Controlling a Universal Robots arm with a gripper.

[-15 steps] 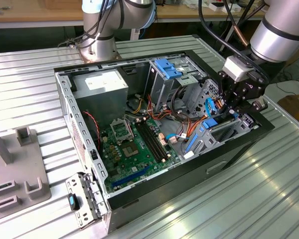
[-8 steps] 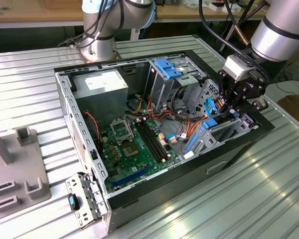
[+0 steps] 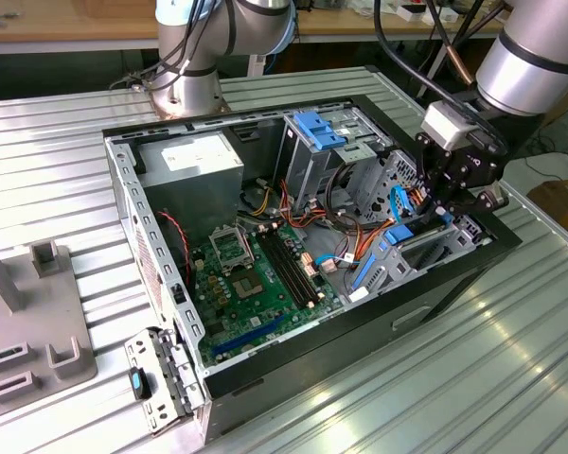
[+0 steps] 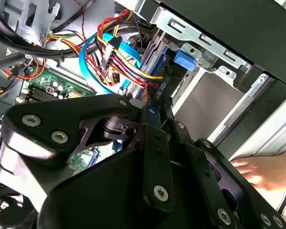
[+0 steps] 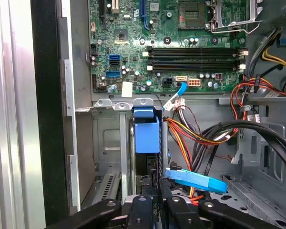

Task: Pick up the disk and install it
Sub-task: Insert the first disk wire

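My arm (image 3: pixel 535 57) — silver-grey tube, dark joint band, black cables — carries a white block and a black gripper (image 3: pixel 459 189) with silver screws.

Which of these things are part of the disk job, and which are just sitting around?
Part of the job: disk, gripper, computer case.

Just about: power supply box, circuit board, coloured wires, grey stand, a person's hand.
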